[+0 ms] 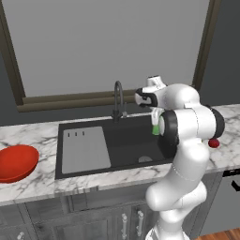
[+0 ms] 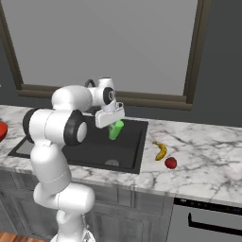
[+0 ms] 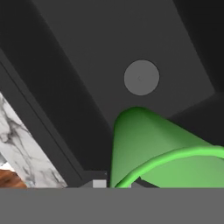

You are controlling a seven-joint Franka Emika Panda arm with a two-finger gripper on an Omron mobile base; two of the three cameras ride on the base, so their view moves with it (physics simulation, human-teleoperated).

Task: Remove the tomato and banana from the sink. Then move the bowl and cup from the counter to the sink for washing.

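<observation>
The small bright green tapered cup (image 2: 115, 129) is held in the two-finger gripper (image 2: 113, 124), whose jaws are closed on its rim; the cup is carried tilted above the large rectangular black recessed sink (image 2: 132, 142), clear of the basin floor. In the hand view the cup (image 3: 153, 151) is seen from its open end, base pointing toward the round grey drain hole (image 3: 141, 77). From the left base view the cup (image 1: 155, 127) is partly hidden behind the white arm's dark elbow joint.

The sink's grey ribbed drainboard panel (image 1: 84, 149) is set in its left half; the dark curved faucet (image 1: 118, 101) is mounted at the back edge.

On the white grey-veined marble counter (image 2: 208, 165), right of the sink, the small curved yellow banana (image 2: 161, 151) is laid near the basin's right edge, with the small round glossy red tomato (image 2: 171, 163) just beside it, toward the counter's front edge. The wide shallow red-orange bowl (image 1: 16, 162) is seen on the counter left of the sink, at the left end
</observation>
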